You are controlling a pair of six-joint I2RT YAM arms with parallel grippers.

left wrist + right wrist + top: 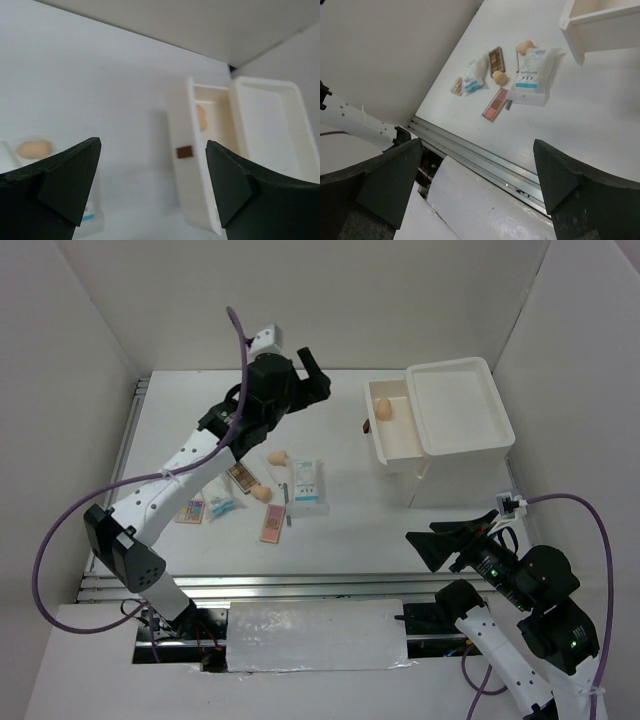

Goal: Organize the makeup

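Palettes (190,511), beige sponges (262,492) and a white-and-blue packet (306,482), its blue print too small to read, cluster on the tabletop (340,540). Beyond them hangs the left claw (152,145), spread. Another sponge (382,410) lies in the open drawer (395,455). The right claw (477,145) gapes, empty.

Loose makeup (532,75) on table (600,120) near drawer (605,25)
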